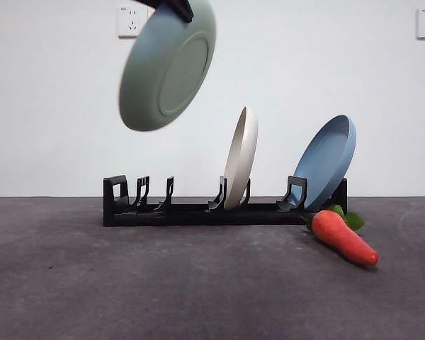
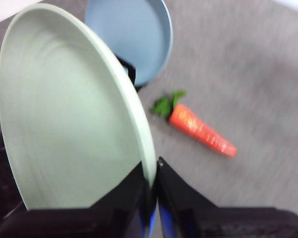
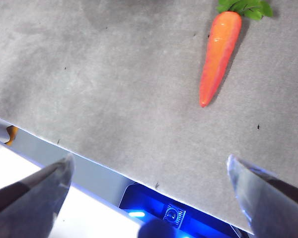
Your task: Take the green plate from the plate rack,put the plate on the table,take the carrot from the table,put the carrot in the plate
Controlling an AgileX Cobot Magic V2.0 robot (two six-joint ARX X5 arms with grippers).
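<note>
1. We see the table (image 1: 198,283), dark grey, with the plate rack (image 1: 219,211) standing on it toward the back.
2. The rack holds a cream plate (image 1: 241,157) mid-rack and a blue plate (image 1: 327,161) at its right end; its left slots are bare.
3. Green plate (image 1: 167,65) hangs tilted in the air above the rack's left end, foot ring facing the front camera.
4. Left gripper (image 2: 154,181) comes in from the top edge, jaws pinching the plate's rim.
5. Right gripper (image 3: 149,171) hovers over the table edge, jaws spread wide, holding nothing.
6. Carrot (image 1: 343,237) lies on the table just in front of the blue plate.
</note>
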